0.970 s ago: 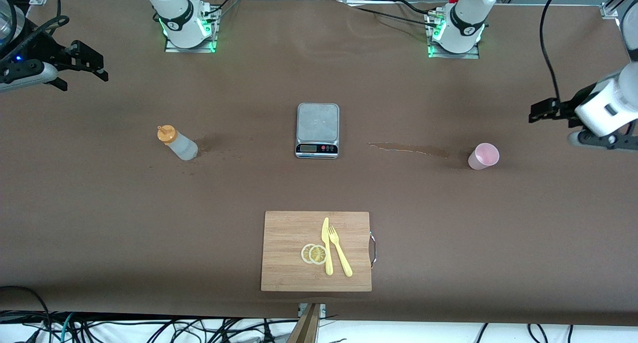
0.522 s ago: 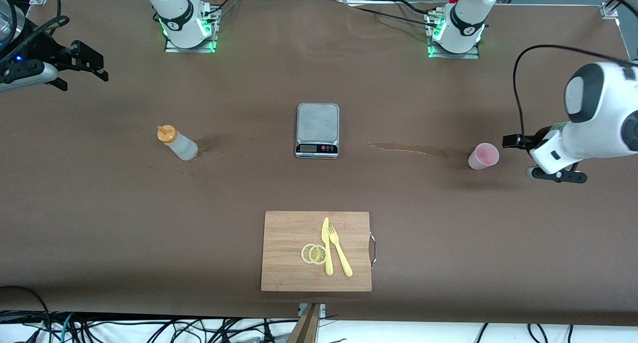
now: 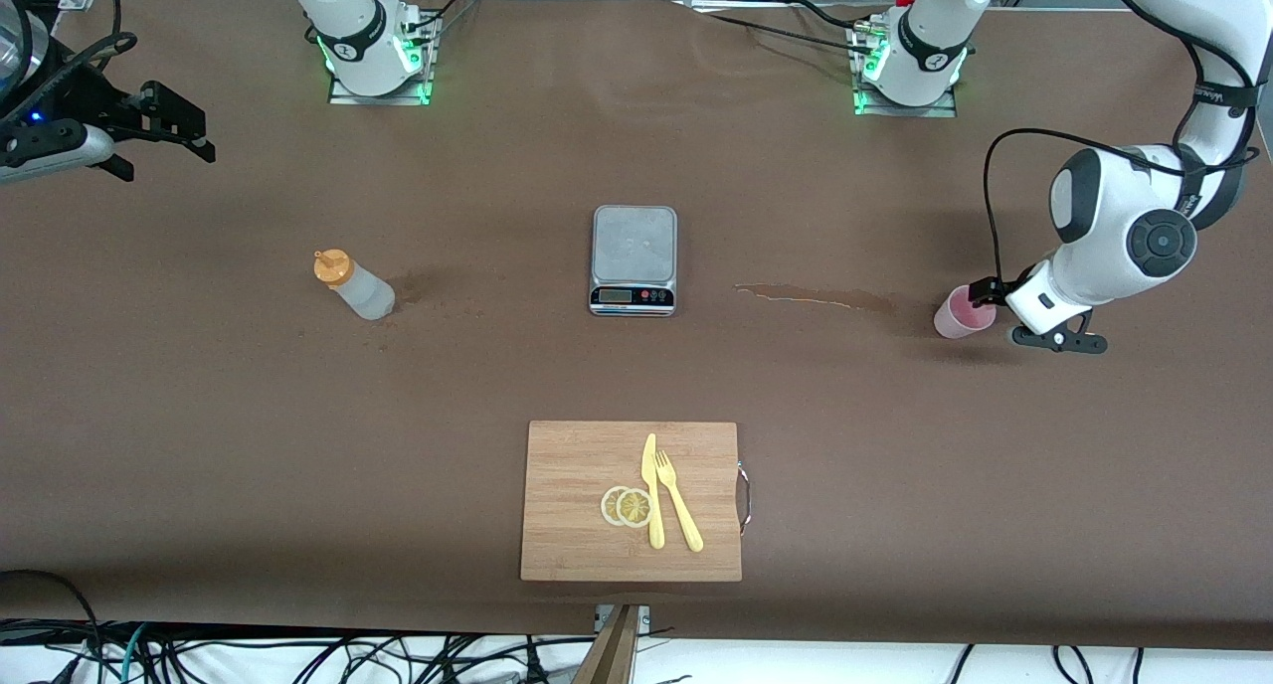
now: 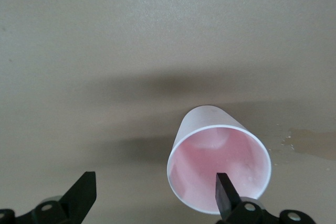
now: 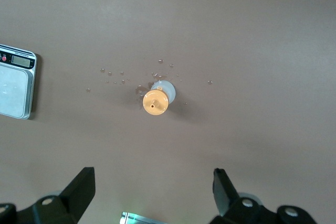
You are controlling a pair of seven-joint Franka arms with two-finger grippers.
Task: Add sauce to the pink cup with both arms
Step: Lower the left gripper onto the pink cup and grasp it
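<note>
Arriving at the pink cup (image 3: 963,312): our left gripper (image 3: 995,304) has swung in from the left arm's end of the table and is now hanging low just beside the cup, jaws spread wide and holding nothing. In the left wrist view one fingertip (image 4: 224,188) is lining up with the cup's rim while the other is standing clear beside it, so we are judging that the grasp is not yet made.

Right gripper (image 3: 149,127): waiting over the right arm's end of the table, jaws likewise spread and empty, unchanged.

Containers:
- Pink cup: upright, showing no sauce inside.
- Sauce bottle (image 3: 354,284): orange-capped, standing untouched; contents too faint to judge.

Between scale (image 3: 634,258) and cup, a brownish spill (image 3: 816,296) is lying on the table.
</note>
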